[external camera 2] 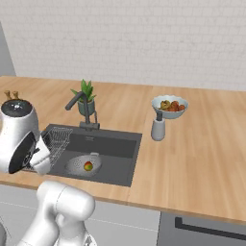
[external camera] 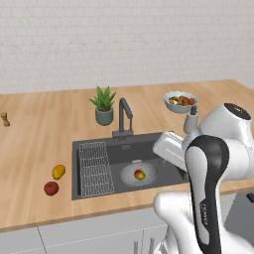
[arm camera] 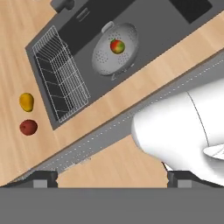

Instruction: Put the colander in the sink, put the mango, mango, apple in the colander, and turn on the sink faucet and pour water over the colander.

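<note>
The silvery colander sits in the dark sink, with one mango inside it. On the counter left of the sink lie a yellow mango and, just in front of it, the red apple. The sink faucet stands behind the basin; water is out of view. My gripper is open and empty, high over the counter's front edge, well apart from the fruit.
A wire rack fills the sink's left part. Behind the sink stand a potted plant, a bowl of mixed food and a soap dispenser. A small wooden item sits far left.
</note>
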You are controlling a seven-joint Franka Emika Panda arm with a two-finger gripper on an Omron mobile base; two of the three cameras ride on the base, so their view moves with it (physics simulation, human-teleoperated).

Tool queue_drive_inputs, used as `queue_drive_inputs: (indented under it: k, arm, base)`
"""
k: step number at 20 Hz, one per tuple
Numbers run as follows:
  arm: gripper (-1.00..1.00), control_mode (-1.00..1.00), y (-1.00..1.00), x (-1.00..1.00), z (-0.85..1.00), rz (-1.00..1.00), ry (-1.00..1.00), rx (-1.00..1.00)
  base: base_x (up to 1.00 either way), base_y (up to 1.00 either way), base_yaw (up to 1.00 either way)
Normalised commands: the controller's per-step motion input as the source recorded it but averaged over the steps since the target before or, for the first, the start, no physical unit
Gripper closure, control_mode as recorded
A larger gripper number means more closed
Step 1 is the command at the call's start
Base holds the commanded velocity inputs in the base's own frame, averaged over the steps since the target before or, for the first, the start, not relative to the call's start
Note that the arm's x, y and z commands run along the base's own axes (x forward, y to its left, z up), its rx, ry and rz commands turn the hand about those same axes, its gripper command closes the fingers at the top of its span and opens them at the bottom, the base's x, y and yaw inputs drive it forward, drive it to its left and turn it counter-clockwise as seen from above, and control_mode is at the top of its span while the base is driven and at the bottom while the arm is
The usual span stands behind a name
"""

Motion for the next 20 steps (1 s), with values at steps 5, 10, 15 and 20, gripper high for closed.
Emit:
queue_drive_inputs:
  k: [5, 10, 15, 20]
  arm:
    - [-1.0, -1.0, 0.99, 0.04, 0.0, 0.04, -0.04, -0.16]
    - [-1.0, -1.0, 0.91, 0.37, -0.04, 0.05, 0.01, -0.23]
    - [-1.0, -1.0, 0.57, 0.74, -0.19, 0.07, 0.09, -0.15]
    - [-1.0, -1.0, 0.39, 0.93, -0.3, 0.13, 0.07, 0.0]
  base:
    - [0.0, 0.0, 0.0]
    - [0.0, 0.0, 0.0]
    - [0.0, 0.0, 0.0]
    - [0.0, 0.0, 0.0]
